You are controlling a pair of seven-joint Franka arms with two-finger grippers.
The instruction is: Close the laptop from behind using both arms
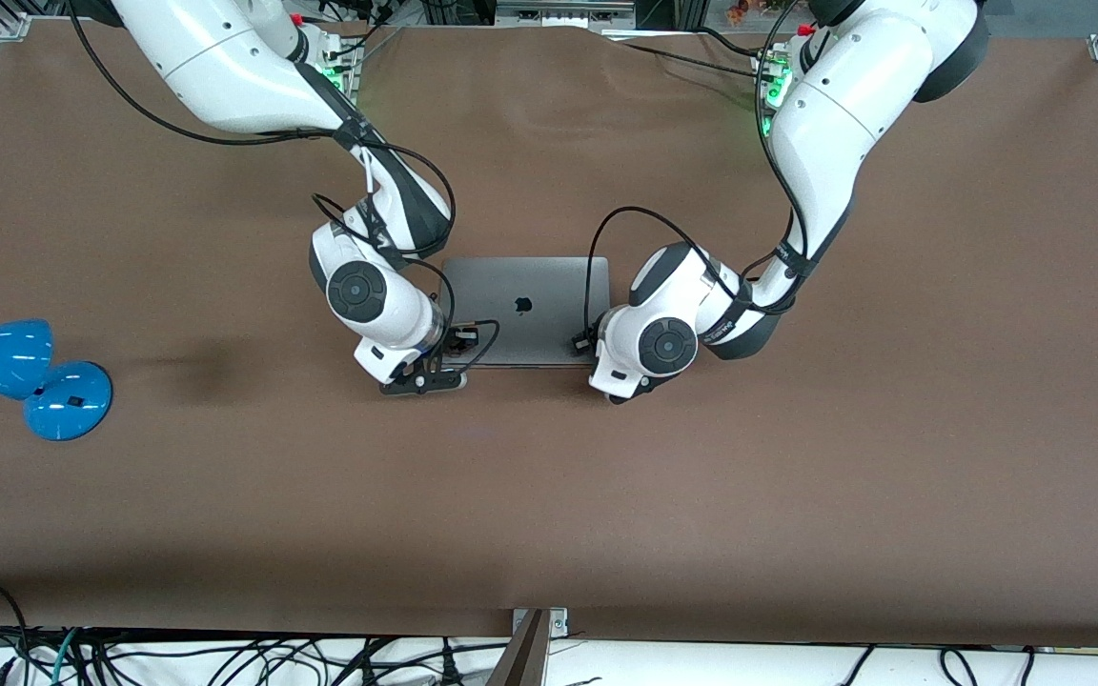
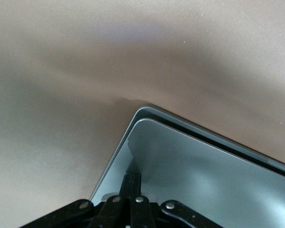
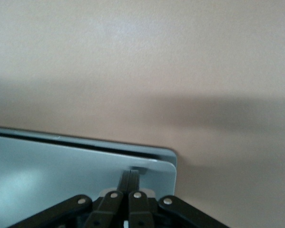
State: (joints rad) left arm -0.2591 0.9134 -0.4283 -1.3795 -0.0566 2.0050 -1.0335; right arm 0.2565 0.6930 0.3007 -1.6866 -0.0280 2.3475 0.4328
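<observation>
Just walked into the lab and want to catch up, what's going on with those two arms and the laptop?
Both arms are pressing the laptop lid down in the middle of the brown table. The left gripper rests shut on the lid's corner toward the left arm's end, and the right gripper does the same at the corner toward the right arm's end. The lid is almost flat, with only a thin gap left above the base. A blue lamp sits unused at the right arm's end.

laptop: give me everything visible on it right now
The laptop is slim grey metal with a dark logo mid-lid, lying flat on the brown table between the arms. Wrist views show the lid almost down, a thin dark gap left at the edge. The left gripper and right gripper, jaws together, press its lid corners nearest the front camera.
</observation>
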